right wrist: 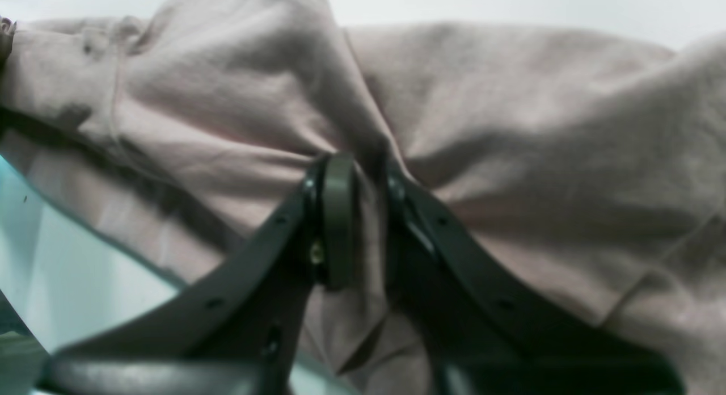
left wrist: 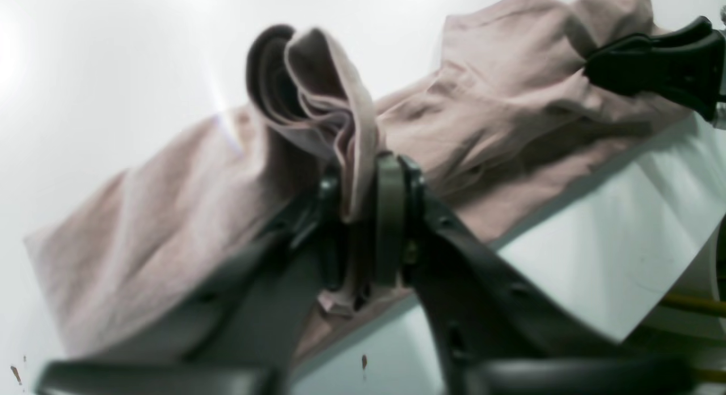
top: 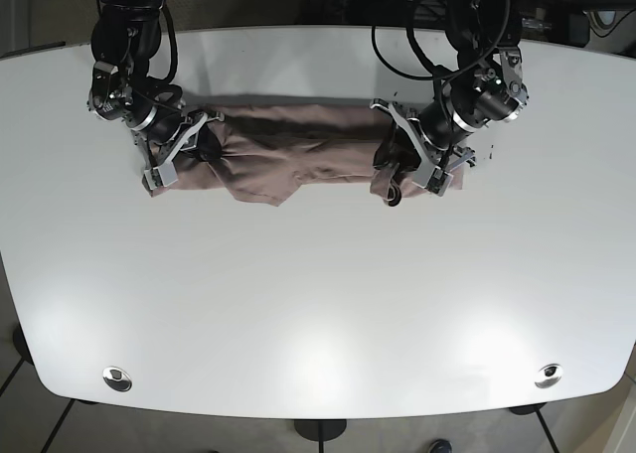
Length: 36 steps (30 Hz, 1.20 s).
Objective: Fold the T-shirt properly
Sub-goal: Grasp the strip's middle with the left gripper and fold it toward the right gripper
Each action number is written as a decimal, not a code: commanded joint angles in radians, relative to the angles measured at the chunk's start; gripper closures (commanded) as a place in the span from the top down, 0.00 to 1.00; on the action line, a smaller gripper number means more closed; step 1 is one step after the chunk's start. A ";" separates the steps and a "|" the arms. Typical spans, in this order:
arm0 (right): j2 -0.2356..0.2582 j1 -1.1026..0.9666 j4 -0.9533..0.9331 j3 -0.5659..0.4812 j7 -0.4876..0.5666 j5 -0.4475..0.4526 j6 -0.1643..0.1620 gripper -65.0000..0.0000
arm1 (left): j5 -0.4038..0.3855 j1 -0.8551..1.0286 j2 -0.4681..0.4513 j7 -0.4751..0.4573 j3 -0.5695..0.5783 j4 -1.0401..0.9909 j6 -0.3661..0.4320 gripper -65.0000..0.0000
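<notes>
Mid-fold, I reckon: T-shirt [top: 298, 155] lies as a long narrow band across the far half of the white table [top: 318, 304], w/ me pinching one end in each gripper. My left gripper [left wrist: 363, 213] is clamped on a bunched, curled lip of the pink fabric; my right gripper [right wrist: 363, 213] is closed on a tuck of cloth at the other end, fabric pulled taut into the pinch. Only the end in my left gripper looks raised, middle resting on the table. Next move, imo: open my right gripper and let go, leaving its end on the table.
</notes>
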 commanded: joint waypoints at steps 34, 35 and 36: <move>-0.028 0.165 -0.113 0.646 -0.372 0.061 0.140 0.68 | -0.018 -0.186 -0.211 -0.098 -0.267 -0.451 -0.115 0.09; -0.028 0.152 -0.130 0.645 -0.372 0.098 0.140 0.68 | -0.018 -0.194 -0.212 -0.100 -0.262 -0.476 -0.115 0.09; -0.030 0.139 -0.141 0.627 -0.372 0.141 0.140 0.68 | -0.018 -0.195 -0.212 -0.100 -0.261 -0.499 -0.115 0.09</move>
